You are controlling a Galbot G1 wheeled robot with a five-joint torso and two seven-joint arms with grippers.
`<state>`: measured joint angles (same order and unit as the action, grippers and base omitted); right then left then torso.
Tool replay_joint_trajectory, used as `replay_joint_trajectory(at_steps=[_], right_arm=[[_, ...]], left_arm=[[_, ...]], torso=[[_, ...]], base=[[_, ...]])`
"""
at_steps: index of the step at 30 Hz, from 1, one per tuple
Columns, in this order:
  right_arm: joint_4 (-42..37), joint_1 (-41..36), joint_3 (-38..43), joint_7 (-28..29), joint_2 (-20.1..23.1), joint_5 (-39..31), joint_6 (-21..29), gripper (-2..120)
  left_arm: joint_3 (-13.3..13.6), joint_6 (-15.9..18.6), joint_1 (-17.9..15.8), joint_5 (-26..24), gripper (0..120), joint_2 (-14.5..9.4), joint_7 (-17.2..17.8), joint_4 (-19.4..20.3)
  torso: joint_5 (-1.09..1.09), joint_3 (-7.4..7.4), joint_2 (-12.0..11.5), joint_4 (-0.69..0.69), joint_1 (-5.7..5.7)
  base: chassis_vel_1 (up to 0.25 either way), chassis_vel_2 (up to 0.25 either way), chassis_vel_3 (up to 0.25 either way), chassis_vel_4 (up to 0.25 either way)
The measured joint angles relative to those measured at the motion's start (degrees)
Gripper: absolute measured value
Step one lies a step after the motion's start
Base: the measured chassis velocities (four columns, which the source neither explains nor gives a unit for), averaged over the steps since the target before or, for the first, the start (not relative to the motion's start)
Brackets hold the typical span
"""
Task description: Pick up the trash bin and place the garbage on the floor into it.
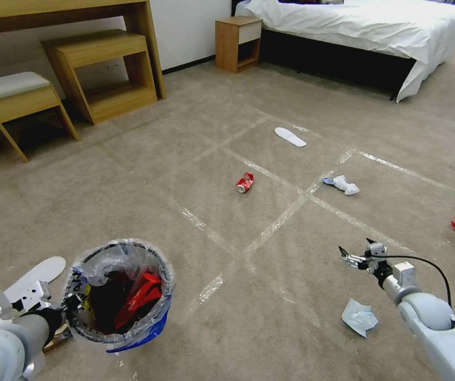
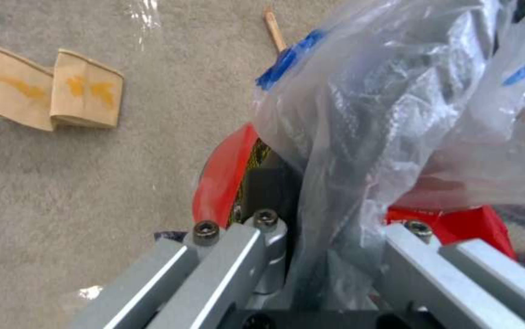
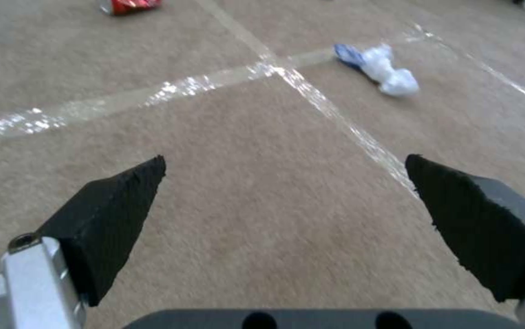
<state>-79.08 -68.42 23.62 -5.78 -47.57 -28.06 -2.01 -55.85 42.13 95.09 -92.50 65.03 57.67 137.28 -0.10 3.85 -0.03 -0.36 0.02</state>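
Two grippers divide the work: left gripper point(image 2: 311, 237) clamps the trash bin point(image 1: 118, 293) rim as receptacle, right gripper point(image 3: 287, 196) gapes empty, crumpled white paper point(image 3: 378, 68) beyond its jaws.

It was a bedroom: a bed point(image 1: 375, 26) with white sheets, a nightstand point(image 1: 238, 43), a wooden desk point(image 1: 63, 16) and carpet point(image 1: 195, 159)

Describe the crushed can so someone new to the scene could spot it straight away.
Start at the bed at the far end, then come forward onto the carpet with its grid of shiny tape strips. The can lies on its side in a middle square, just short of the white insole. Unlike the pale litter nearby, it is a red cylinder with a silver end.
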Motion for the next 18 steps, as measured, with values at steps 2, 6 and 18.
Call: replay_joint_trajectory(at_steps=[2,6,18], right_arm=[[-2.5,-2.4,1.1,2.1,1.5,-0.5,3.1,100],[-4.5,-5.2,2.6,3.0,3.7,-0.5,5.7,100],[-11.3,-22.5,12.1,-1.0,17.8,-2.7,9.8,100]], left_arm=[[-0.1,0.0,0.5,0.0,0,0.0,0.0,0.2],[0.0,0.0,0.9,0.0,0,0.1,0.0,0.5],[-0.1,0.0,2.5,0.2,0,0.0,-0.1,1.5]], torso=[[0.0,0.0,0.0,0.01,0.0],[0.0,0.0,0.0,0.0,0.0],[0.0,0.0,0.0,0.01,0.0]], base=[[0.0,0.0,0.0,0.0],[0.0,0.0,0.0,0.0],[0.0,0.0,0.0,0.0]])
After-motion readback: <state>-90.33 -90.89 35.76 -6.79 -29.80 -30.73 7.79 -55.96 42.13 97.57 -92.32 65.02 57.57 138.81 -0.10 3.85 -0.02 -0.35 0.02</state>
